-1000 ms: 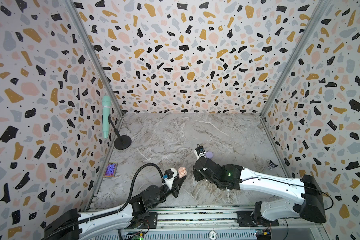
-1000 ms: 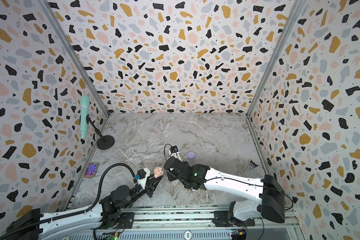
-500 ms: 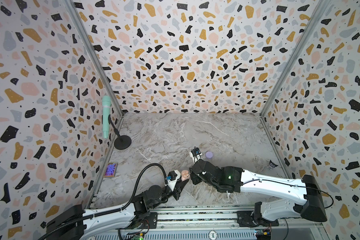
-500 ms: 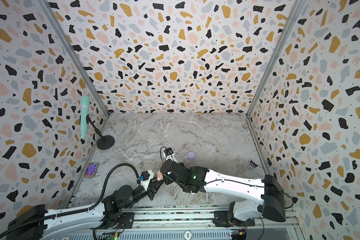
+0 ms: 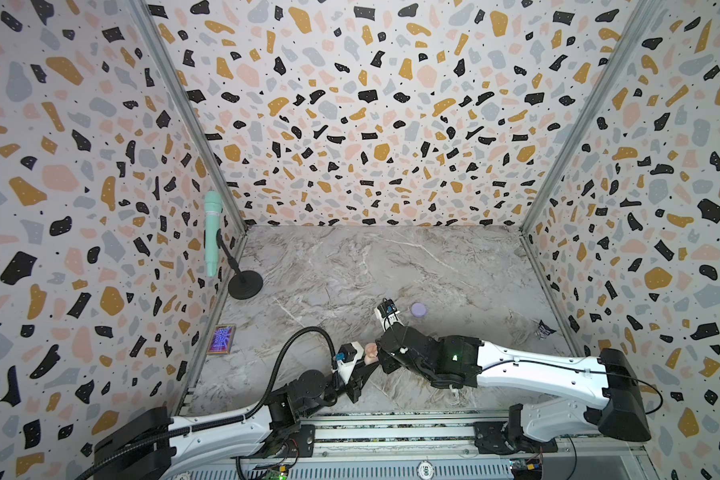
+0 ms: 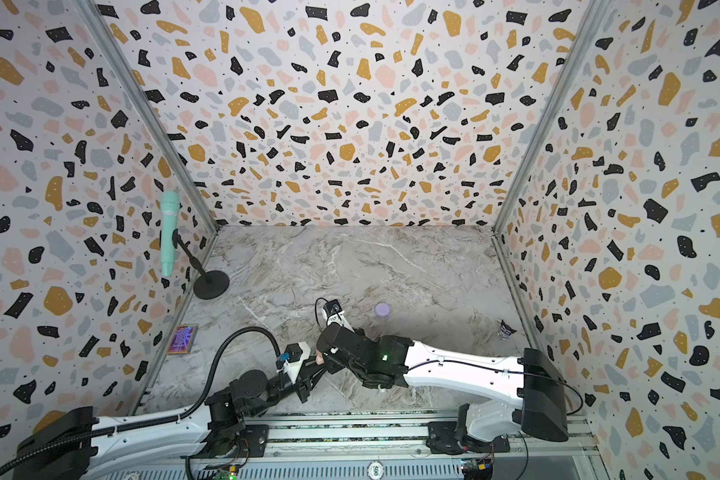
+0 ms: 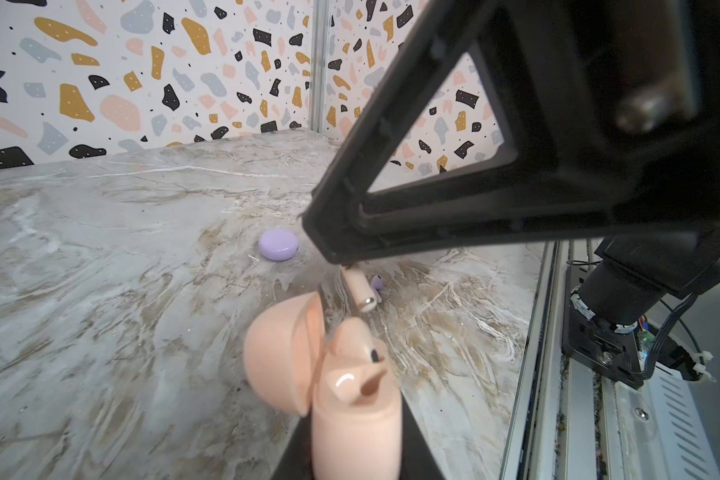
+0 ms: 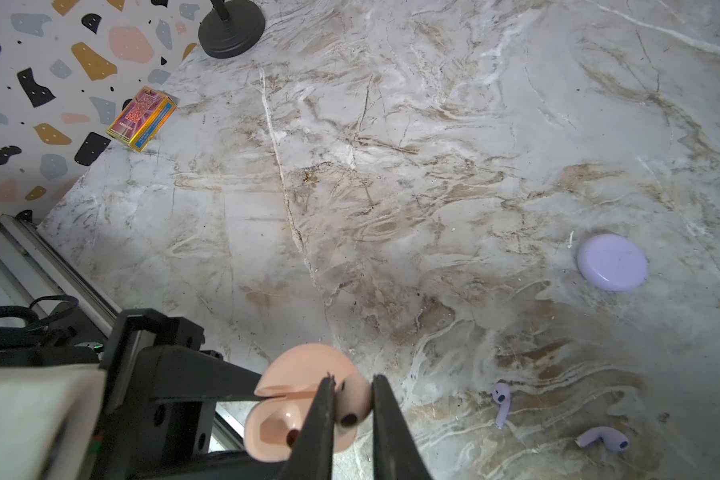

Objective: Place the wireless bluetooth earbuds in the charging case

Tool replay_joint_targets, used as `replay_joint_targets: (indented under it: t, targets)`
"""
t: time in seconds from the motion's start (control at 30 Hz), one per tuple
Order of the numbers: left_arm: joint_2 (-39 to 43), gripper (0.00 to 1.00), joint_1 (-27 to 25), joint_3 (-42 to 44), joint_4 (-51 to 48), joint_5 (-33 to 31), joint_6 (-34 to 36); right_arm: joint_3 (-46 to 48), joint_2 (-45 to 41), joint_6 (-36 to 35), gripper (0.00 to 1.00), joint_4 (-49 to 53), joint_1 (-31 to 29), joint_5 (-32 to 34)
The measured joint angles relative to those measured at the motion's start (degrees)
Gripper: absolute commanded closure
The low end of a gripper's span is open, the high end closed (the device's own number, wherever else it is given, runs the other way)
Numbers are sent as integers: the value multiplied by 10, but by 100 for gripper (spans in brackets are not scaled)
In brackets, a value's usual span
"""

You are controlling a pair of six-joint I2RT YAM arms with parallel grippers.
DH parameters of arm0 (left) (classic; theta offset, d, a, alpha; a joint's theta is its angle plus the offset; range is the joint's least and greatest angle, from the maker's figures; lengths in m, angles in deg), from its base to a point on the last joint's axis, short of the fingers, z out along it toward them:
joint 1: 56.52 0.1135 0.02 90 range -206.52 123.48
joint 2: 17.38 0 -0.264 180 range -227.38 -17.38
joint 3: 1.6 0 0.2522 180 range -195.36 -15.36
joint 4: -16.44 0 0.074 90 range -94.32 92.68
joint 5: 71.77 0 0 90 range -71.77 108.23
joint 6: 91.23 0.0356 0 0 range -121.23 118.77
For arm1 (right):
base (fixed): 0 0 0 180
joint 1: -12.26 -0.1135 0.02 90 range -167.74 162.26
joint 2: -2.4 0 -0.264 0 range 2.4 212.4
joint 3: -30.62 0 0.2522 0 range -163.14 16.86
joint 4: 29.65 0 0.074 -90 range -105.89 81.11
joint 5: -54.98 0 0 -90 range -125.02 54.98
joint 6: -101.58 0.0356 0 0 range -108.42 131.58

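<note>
My left gripper (image 7: 356, 459) is shut on the pink charging case (image 7: 356, 419), holding it upright near the table's front with its lid (image 7: 281, 361) swung open. One pale pink earbud (image 7: 352, 336) appears seated inside, beside an empty socket. Just above the case, my right gripper (image 8: 353, 384) is shut on another pale pink earbud (image 8: 352, 405), whose stem (image 7: 360, 291) points down at the case. In both top views the grippers meet over the pink case (image 5: 370, 352) (image 6: 319, 358). Two lavender earbuds (image 8: 501, 401) (image 8: 603, 438) lie on the table near a closed lavender case (image 8: 612, 262).
A mint microphone (image 5: 213, 232) on a black round stand (image 5: 245, 284) stands at the back left. A shiny card box (image 5: 221, 338) lies by the left wall. A crumpled wrapper (image 5: 543, 328) lies near the right wall. A metal rail (image 5: 391, 432) runs along the front edge.
My right gripper has moved left and toward the front with the pink earbud, coming over the open pink case. The left gripper with the case has moved a little right and toward the front.
</note>
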Motion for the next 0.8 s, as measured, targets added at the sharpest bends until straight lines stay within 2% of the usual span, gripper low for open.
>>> replay_joint_targets:
  t: [0.8]
  targets:
    - [-2, 100, 0, 0, -13, -3, -20, 0, 26, 1, 84, -9, -20, 3]
